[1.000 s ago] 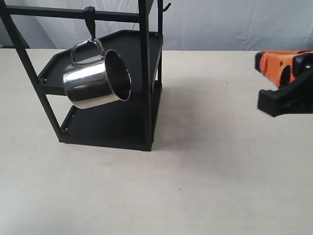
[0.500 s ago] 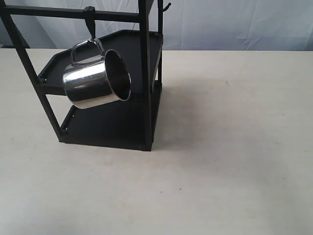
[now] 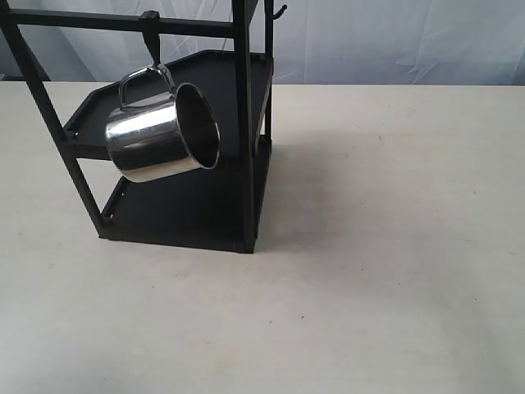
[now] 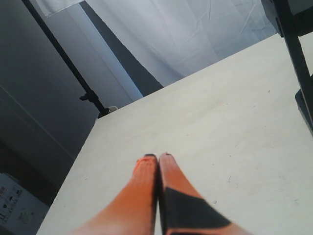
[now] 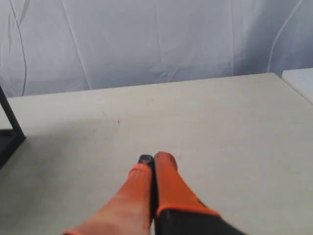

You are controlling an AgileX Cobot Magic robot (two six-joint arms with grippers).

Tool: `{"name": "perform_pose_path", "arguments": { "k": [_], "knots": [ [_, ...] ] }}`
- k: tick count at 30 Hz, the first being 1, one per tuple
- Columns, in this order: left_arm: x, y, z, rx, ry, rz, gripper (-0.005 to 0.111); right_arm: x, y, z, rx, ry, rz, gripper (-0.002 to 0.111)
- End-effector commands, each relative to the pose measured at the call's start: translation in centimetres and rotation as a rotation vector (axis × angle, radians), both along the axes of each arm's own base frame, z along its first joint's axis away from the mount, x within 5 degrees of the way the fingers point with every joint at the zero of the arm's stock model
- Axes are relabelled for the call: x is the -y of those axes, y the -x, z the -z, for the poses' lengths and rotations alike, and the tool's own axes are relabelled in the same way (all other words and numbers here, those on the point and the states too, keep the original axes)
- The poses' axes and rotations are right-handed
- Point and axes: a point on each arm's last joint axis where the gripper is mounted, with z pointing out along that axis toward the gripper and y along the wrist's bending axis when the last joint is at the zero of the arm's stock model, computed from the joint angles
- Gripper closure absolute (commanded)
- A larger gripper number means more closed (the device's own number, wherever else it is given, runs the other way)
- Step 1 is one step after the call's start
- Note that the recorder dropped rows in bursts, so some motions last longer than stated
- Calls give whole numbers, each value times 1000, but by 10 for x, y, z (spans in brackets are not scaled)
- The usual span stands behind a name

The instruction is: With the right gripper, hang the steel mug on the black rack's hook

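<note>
The steel mug (image 3: pixel 160 131) hangs by its looped handle (image 3: pixel 143 78) from the hook (image 3: pixel 151 33) on the top bar of the black rack (image 3: pixel 244 123), tilted with its mouth facing right. Neither gripper shows in the exterior view. In the right wrist view my right gripper (image 5: pixel 154 157) is shut with nothing between its orange fingers, over bare table far from the rack, whose corner (image 5: pixel 10 129) shows at the edge. My left gripper (image 4: pixel 157 156) is shut and empty too, above the table well away from the rack.
The cream table (image 3: pixel 385 246) spreads right of and in front of the rack. A thin curled hook (image 3: pixel 279 11) sits at the rack's top right. White cloth (image 3: pixel 394 37) hangs behind. A stand pole (image 4: pixel 73 73) rises beyond the table edge.
The right gripper, seen at the right edge of the exterior view a second ago, has withdrawn out of that view. The mug hangs unmoved.
</note>
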Motion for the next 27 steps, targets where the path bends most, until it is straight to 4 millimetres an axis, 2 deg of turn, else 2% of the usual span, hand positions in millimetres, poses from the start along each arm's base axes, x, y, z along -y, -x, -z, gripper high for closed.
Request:
{"name": "perform_pose_path", "arguments": {
  "k": [1, 6, 18, 21, 27],
  "knots": [
    [1, 0, -2, 18, 2, 7, 105, -5, 4, 21, -27, 20, -64, 109],
    [1, 0, -2, 18, 2, 7, 105, -7, 6, 30, -34, 16, -91, 109],
    [1, 0, -2, 18, 2, 7, 105, -10, 9, 33, -35, 44, -132, 109],
    [1, 0, -2, 18, 2, 7, 105, -10, 8, 48, -58, 22, -126, 109],
    [1, 0, -2, 18, 2, 7, 105, -10, 7, 50, -64, -5, -119, 109]
  ]
}}
